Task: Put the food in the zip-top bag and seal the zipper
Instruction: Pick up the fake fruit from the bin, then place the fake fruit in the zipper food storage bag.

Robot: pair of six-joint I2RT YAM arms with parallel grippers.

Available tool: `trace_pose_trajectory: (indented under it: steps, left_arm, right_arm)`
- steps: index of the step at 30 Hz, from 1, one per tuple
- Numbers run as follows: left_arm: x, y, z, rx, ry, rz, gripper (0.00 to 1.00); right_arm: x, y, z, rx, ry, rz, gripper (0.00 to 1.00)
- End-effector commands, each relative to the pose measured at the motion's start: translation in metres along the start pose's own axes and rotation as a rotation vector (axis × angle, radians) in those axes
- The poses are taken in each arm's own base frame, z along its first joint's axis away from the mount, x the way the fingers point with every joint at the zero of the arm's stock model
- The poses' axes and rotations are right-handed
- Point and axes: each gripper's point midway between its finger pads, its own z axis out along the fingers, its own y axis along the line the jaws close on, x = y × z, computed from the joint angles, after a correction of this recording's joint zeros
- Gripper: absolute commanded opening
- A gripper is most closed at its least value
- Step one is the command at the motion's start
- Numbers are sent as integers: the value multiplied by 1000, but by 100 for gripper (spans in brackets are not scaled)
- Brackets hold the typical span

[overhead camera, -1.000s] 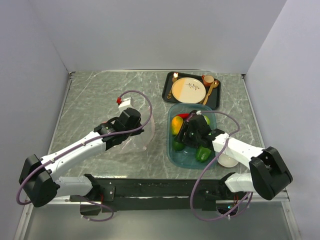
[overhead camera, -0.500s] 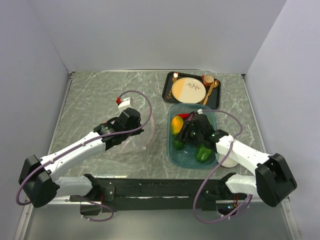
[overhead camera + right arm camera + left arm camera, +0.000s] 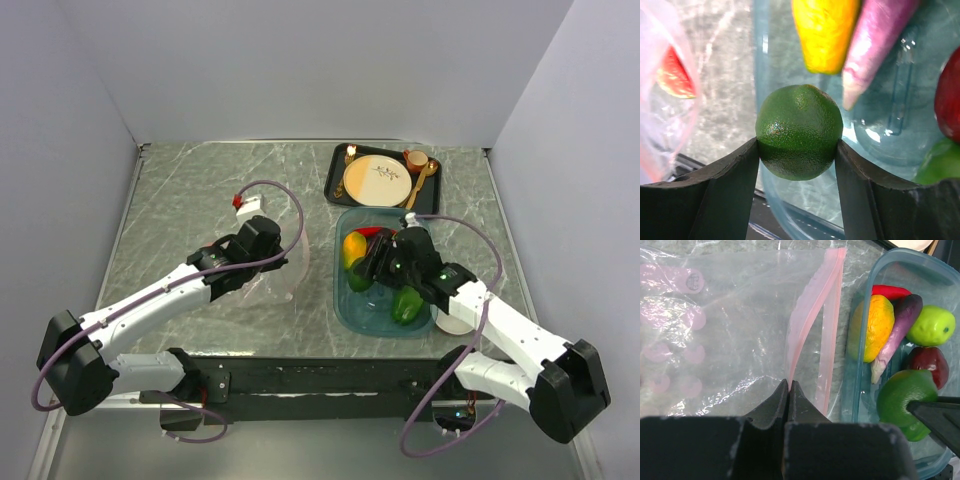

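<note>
Grey marbled table (image 3: 180,200), white walls around. On the left, the left gripper (image 3: 789,390) is pinched shut on one lip of the pink zipper (image 3: 812,315), lifting it. The clear bag (image 3: 725,320) lies just beside the teal tray (image 3: 856,390). Its mouth points right, toward the tray, and the zipper's long axis runs from near to far. The right gripper (image 3: 797,146), half wide, clamps a round green fruit (image 3: 799,122) above the tray. It is better to carry it low and leftward between both lips and release it deep inside
</note>
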Motion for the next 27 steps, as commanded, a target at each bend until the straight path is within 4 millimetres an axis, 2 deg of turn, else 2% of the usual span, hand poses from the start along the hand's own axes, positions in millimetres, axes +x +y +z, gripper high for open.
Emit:
trace_pose_trajectory:
  steps: [1, 6, 15, 27]
  left_arm:
    - [-7, -12, -6, 68, -19, -30, 1]
    - [-8, -28, -8, 141, -6, -19, 1]
    - [-1, -29, -8, 169, 17, -10, 1]
    - [3, -41, -11, 243, 37, 10, 1]
  right_arm:
    - [-28, 33, -18, -101, -75, -21, 21]
    - [-34, 51, -24, -164, -74, -31, 21]
    - [-33, 85, -30, -327, -59, -6, 21]
    - [-40, 126, -32, -432, -37, -5, 21]
